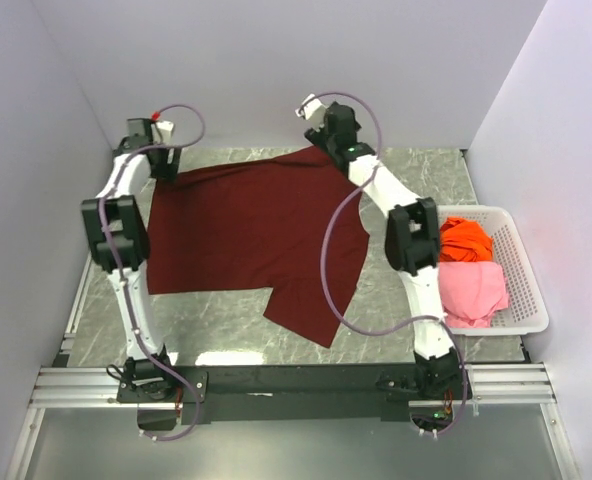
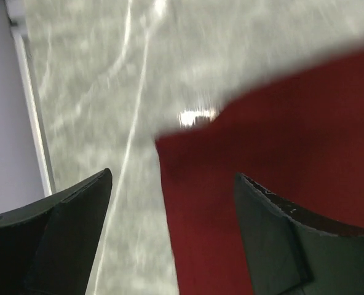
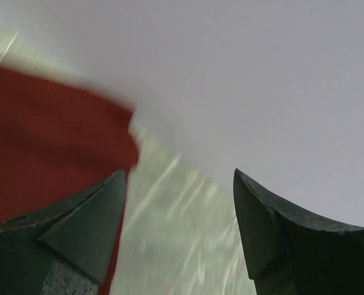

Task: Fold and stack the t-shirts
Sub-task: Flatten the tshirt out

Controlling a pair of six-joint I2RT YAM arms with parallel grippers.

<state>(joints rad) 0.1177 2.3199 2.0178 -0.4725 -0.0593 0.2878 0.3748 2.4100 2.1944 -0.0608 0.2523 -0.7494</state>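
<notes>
Maroon t-shirt (image 1: 241,235), top view: spread out on the table (image 1: 406,190); far corners lay just beneath the left gripper (image 1: 164,152) and the right gripper (image 1: 328,125).
Basket (image 1: 524,300), top view: held the bunched orange t-shirt (image 1: 464,238) and pink t-shirt (image 1: 473,288), well apart from the right gripper.
Left wrist view: jaws spread, empty; maroon corner lay below, toward the right finger.
Right wrist view: jaws spread, empty; maroon edge lay beside the left finger.
Progress: judged early, with no fold made, nothing stacked and all three shirts left.
</notes>
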